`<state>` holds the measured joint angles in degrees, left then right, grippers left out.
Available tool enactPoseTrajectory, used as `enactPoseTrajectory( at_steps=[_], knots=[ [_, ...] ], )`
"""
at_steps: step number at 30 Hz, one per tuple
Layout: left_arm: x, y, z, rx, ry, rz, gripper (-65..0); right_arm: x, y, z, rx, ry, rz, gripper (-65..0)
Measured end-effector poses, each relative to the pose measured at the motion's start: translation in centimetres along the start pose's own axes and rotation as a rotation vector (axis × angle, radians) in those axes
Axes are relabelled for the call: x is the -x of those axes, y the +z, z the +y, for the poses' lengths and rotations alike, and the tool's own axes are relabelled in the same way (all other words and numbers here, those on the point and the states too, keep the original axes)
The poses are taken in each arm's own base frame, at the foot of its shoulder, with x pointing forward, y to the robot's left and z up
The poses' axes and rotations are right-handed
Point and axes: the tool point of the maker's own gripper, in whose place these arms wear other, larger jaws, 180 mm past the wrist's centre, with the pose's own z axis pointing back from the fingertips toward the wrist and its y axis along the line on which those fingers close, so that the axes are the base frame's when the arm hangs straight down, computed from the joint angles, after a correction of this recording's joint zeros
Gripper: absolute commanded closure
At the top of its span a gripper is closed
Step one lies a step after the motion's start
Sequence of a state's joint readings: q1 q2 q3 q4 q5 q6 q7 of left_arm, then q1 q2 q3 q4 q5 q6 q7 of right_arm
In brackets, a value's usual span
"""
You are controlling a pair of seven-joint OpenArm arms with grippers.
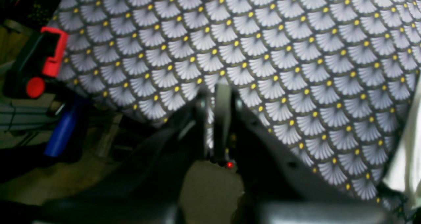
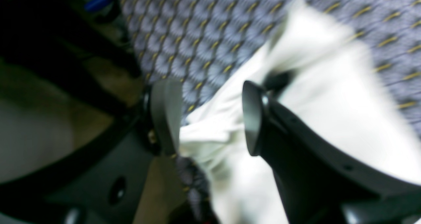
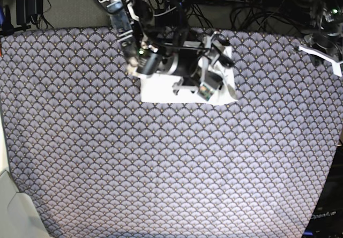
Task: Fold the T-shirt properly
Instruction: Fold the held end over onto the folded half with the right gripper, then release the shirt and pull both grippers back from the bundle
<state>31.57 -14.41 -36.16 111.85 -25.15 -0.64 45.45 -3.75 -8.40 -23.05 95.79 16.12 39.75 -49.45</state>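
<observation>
White T-shirt [image 2: 329, 95] beneath open right hand [image 2: 210, 115].

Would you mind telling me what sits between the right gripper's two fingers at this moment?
White cloth of the T-shirt lies below the gap of the open right gripper, with a strip of patterned tablecloth beside it; the right wrist view shows this.

- We see the T-shirt [image 3: 161, 92] lying folded on the tablecloth [image 3: 161, 168], near its far edge.
- Only the right arm hangs over it.
</observation>
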Motion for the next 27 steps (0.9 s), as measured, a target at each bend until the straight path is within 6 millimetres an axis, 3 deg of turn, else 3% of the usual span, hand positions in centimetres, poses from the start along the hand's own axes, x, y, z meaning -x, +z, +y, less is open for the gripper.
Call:
enactPoseTrajectory(
  at_steps=[4,8,14,22,27],
  knots=[
    [0.0,0.0,-0.1,0.001,0.001,0.001,-3.5,-2.9,2.1,0.0,0.032,0.063,-0.092,-28.9],
    [0.1,0.0,0.0,0.000,-0.001,0.003,-3.5,-0.5,2.7,-0.7,0.052,0.072,-0.019,-20.0],
    [0.6,-0.1,-0.7,0.023,-0.007,0.018,-3.5,2.8,1.2,-0.8,0.016,0.000,0.053,-6.5],
    [1.1,0.1,-0.4,0.014,-0.009,0.031,-3.5,4.7,-0.1,-0.7,-0.013,-0.060,0.057,-5.7],
    [1.2,0.2,-0.4,0.013,-0.011,0.033,-3.5,4.8,-1.8,0.3,-0.054,-0.094,0.037,-5.7]
  ],
)
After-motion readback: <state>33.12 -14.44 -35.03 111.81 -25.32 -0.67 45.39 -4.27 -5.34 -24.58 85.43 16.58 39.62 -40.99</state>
